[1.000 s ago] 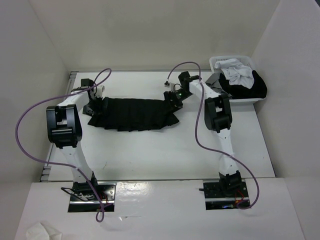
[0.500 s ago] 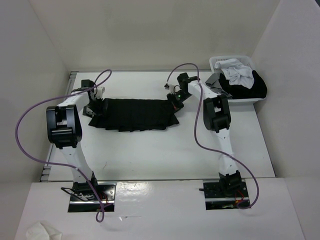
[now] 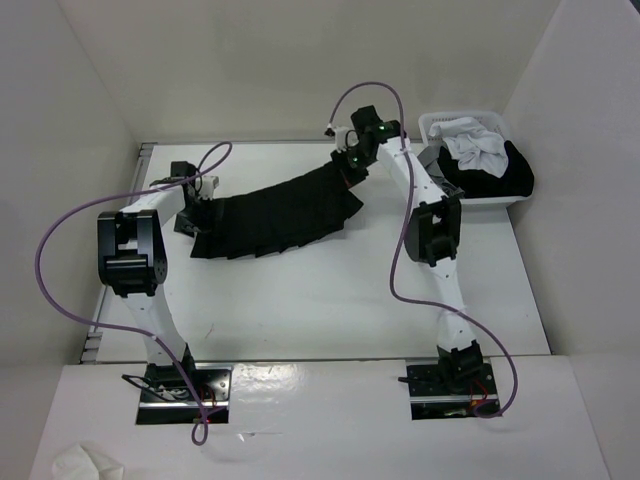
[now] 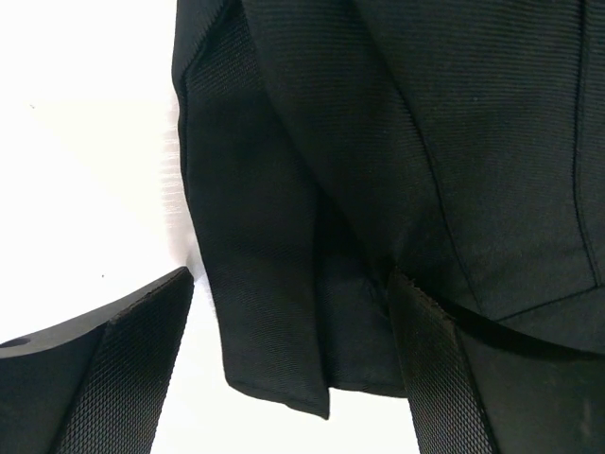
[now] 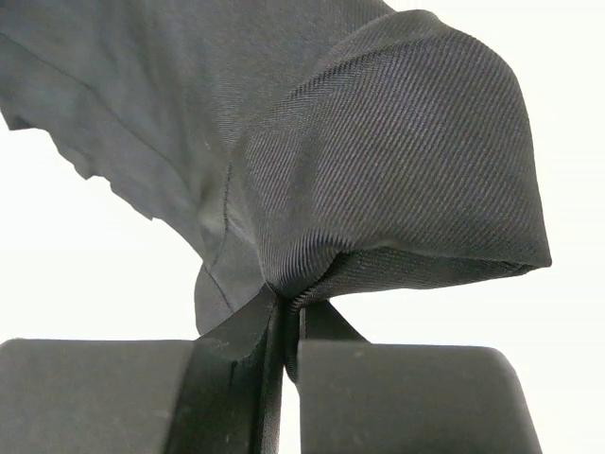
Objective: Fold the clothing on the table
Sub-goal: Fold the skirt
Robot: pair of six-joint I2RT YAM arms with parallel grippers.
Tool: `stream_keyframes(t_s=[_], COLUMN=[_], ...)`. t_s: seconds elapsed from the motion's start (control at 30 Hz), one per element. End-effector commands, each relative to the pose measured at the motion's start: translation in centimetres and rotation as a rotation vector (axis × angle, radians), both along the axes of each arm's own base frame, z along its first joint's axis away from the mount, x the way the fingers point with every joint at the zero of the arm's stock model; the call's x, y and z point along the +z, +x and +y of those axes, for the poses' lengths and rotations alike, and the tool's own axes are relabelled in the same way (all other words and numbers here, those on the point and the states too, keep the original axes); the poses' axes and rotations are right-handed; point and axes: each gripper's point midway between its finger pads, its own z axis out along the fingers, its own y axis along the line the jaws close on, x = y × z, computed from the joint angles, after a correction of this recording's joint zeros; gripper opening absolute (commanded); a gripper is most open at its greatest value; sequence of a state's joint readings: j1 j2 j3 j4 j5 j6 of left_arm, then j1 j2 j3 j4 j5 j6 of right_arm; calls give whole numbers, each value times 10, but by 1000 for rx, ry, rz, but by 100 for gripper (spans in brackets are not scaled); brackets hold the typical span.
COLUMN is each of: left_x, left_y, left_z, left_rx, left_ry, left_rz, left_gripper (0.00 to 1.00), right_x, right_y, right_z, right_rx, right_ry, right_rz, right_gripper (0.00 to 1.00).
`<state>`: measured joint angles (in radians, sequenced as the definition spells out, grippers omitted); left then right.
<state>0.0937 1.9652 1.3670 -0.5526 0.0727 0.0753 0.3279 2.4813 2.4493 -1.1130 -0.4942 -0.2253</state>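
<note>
The clothing [image 3: 280, 212], a black pleated skirt, stretches in a slanted band across the far half of the white table [image 3: 300, 300]. Its right end is raised off the table, with my right gripper [image 3: 350, 168] shut on it. In the right wrist view the fabric [image 5: 378, 142] bunches into a fold pinched in that gripper [image 5: 288, 307]. The skirt's left end lies on the table at my left gripper [image 3: 197, 208]. The left wrist view shows this gripper [image 4: 293, 378] open, with a corner of the skirt [image 4: 274, 312] between its fingers [image 4: 123, 378].
A white basket [image 3: 428, 125] with white and black clothes stands at the back right corner. White walls close in the table on three sides. Purple cables loop over both arms. A crumpled white cloth [image 3: 85, 463] lies on the near ledge at the left.
My right gripper shut on the skirt's right end and lifted it up and toward the back, so the skirt now slants. The left gripper stayed open at the left end.
</note>
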Motion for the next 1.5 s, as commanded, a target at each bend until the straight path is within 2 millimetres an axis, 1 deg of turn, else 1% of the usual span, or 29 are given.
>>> stream_keyframes(t_s=[0.0,0.03,0.1,0.13,0.2,0.23,0.27,0.3,0.33,0.4,0.43,0.5,0.57,0.7,0.77,0.83,0.87,0.93,1.07,1.1,1.13,1.17,1.23,1.3,1.33,1.37,1.4,1.43,1.47], left_x=[9,9,9,9,9,9,9,9,6,7,4,8,6,9,10,10,10,10,10,10,10,13,13,17,20,17,20,17,21], left_y=[-1,0,0,0,0,0,0,0,-3,-3,-6,-5,-8,-7,-10,-10,-10,-10,-10,-10,-10,-12,-12,-11,-11,-15,-14,-18,-17], left_z=[-3,-5,-9,-10,-14,-14,-16,-16,-16,-24,-24,-28,-32,-33,-37,-39,-39,-42,-47,-50,-50,-54,-54,-57,-61,-61,-61,-65,-65], left_rx=[-10,-13,-22,-26,-35,-35,-38,-30,-29,-47,-47,-57,-65,-69,-78,-81,-82,-91,-101,-119,-119,-128,-128,-148,-159,-159,-167,-178,-178], left_ry=[-15,-23,-23,-32,-32,-32,-41,-44,-45,-68,-69,-68,-69,-76,-77,-85,-85,-85,-85,-82,-82,-82,-82,-78,-77,-78,-74,-75,-74], left_rz=[-25,-26,-26,-27,-26,-26,-27,-26,-17,-19,-10,-20,-10,-20,-20,-20,-20,-20,-19,-20,-20,-20,-20,-30,-39,-28,-38,-26,-38], left_gripper=[89,89,89,89,89,89,89,89,89,89,89,89,89,89,89,89,89,89,89,89,89,89,89,89,89,88,88,88,88], right_x=[36,35,36,31,36,29,33,30,24,25,26,31,41,51,61,76,78,97,112,113,105,109,101,101,104,103,103,109,106], right_y=[-11,-4,-1,0,-5,-3,-5,-9,-10,-20,-23,-31,-36,-46,-48,-54,-59,-64,-88,-94,-96,-100,-106,-109,-116,-116,-116,-120,-120], right_z=[17,21,29,29,45,46,53,61,63,79,83,97,106,112,115,118,124,126,150,155,159,163,170,176,181,182,182,188,190], right_rx=[49,48,51,36,65,65,76,95,102,140,153,195,229,277,298,322,341,367,437,453,461,471,492,504,527,532,532,550,550], right_ry=[-34,-51,-77,-85,-74,-77,-71,-65,-56,-31,-7,25,59,114,142,179,196,235,279,289,285,290,302,307,330,339,339,359,369], right_rz=[-65,-89,-128,-114,-136,-130,-142,-134,-122,-111,-101,-111,-125,-114,-127,-142,-135,-163,-173,-168,-154,-164,-140,-147,-134,-133,-133,-146,-134], right_gripper=[0,0,0,0,0,0,0,0,0,0,0,0,0,0,0,0,0,0,0,0,0,0,0,0,0,0,0,0,0])
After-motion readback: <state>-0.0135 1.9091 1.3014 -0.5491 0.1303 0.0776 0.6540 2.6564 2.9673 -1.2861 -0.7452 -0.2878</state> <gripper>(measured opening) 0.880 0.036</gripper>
